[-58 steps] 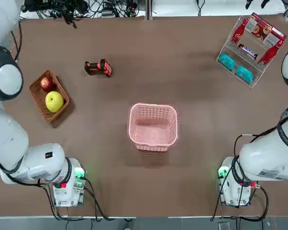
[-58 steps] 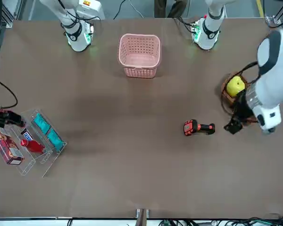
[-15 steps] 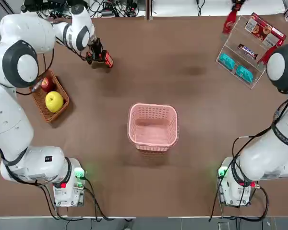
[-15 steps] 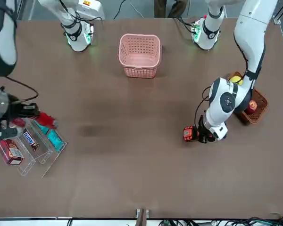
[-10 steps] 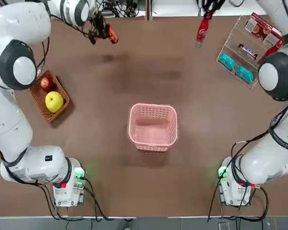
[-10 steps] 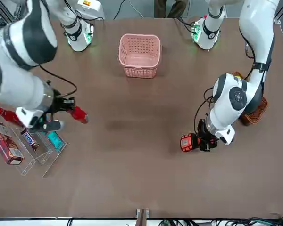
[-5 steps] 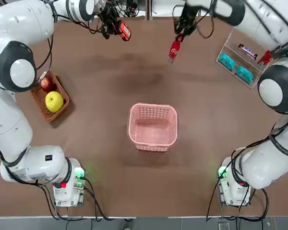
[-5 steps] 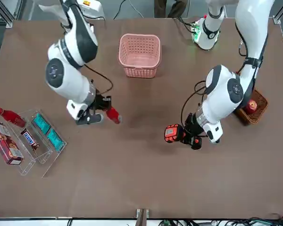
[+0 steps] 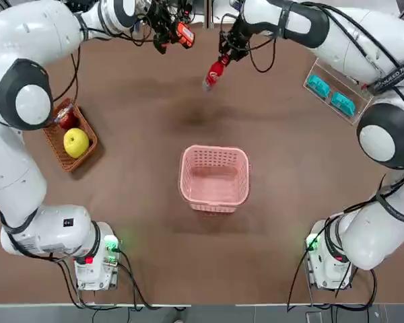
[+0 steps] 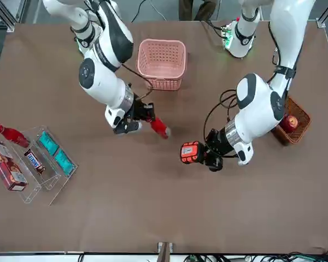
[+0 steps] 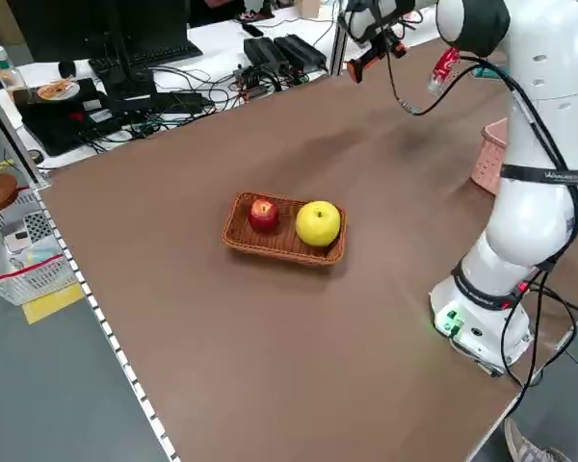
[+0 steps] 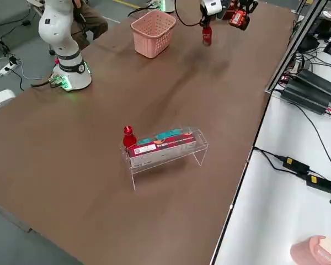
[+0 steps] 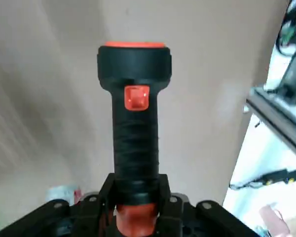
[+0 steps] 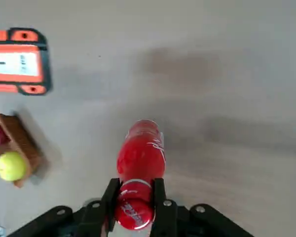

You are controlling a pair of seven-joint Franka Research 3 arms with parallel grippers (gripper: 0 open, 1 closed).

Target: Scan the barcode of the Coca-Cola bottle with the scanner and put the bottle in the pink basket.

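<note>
A wicker basket [image 9: 56, 136] with a red apple [image 9: 66, 120] and a yellow apple [image 9: 76, 142] sat on the desk [image 9: 121, 202]. A clear rack [image 10: 41, 166] held two teal packets [image 9: 330, 95], beside a second red bottle [image 10: 11, 134].

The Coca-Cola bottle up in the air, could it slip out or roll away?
The Coca-Cola bottle looks smooth and round, so it probably rolls if laid down. The right gripper clamps only its cap end, so it might swing. Slim and tall, it likely tips easily.

1. I count two Coca-Cola bottles [image 10: 159, 128] [image 10: 11, 134].
2. One scanner [image 10: 192, 153].
3. One pink basket [image 9: 215, 177], one wicker basket [image 9: 55, 138].
4. Two apples [image 9: 76, 142] [image 9: 66, 120].
5. Two teal packets [image 9: 317, 85] [image 9: 343, 103] I can see.
</note>
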